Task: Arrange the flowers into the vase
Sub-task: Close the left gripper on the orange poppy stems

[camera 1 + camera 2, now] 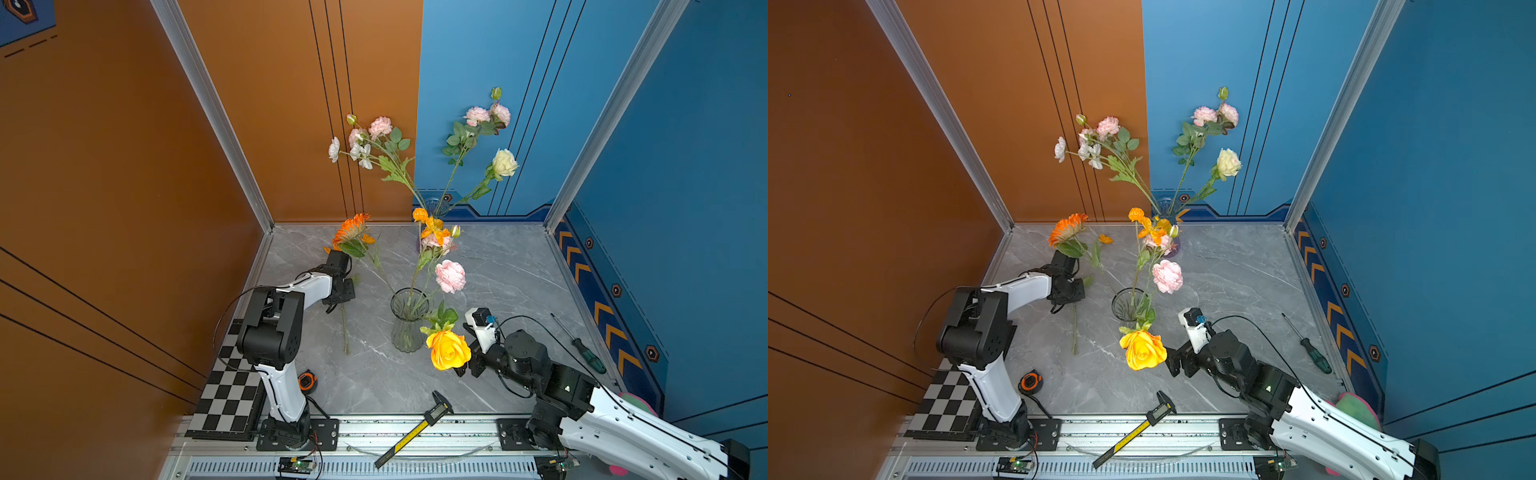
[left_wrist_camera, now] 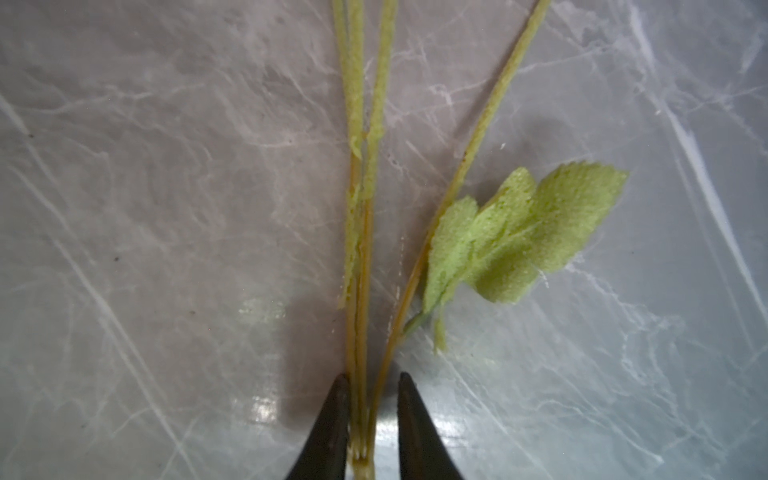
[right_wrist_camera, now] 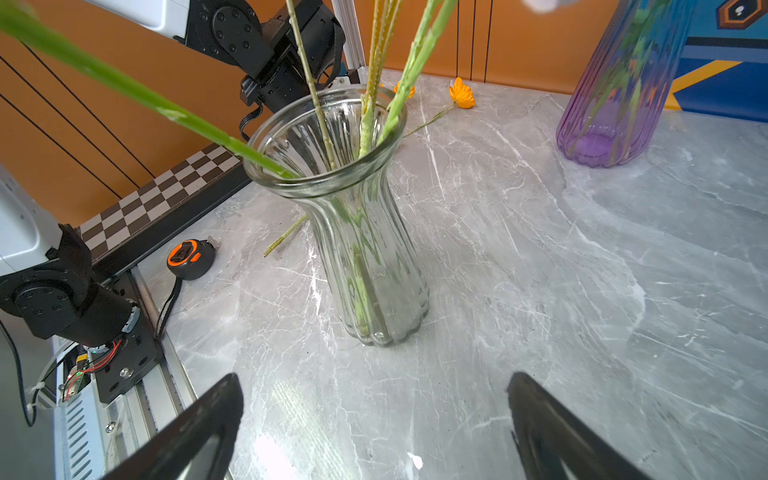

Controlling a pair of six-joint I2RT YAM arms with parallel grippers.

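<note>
Clear ribbed glass vase (image 1: 409, 328): few flowers (image 1: 450, 276) in, yellow rose (image 1: 448, 350) included. Purple vase (image 3: 615, 104) behind, stocked too. Left gripper (image 2: 370, 415) straddling orange flower stem (image 2: 360, 249) on marble (image 2: 166, 208), pinch unclear. Right gripper (image 3: 374, 415) gaping, empty.

Purple vase (image 3: 611, 104) top cut off by edge — near green stem (image 3: 124, 86) blurred.
</note>
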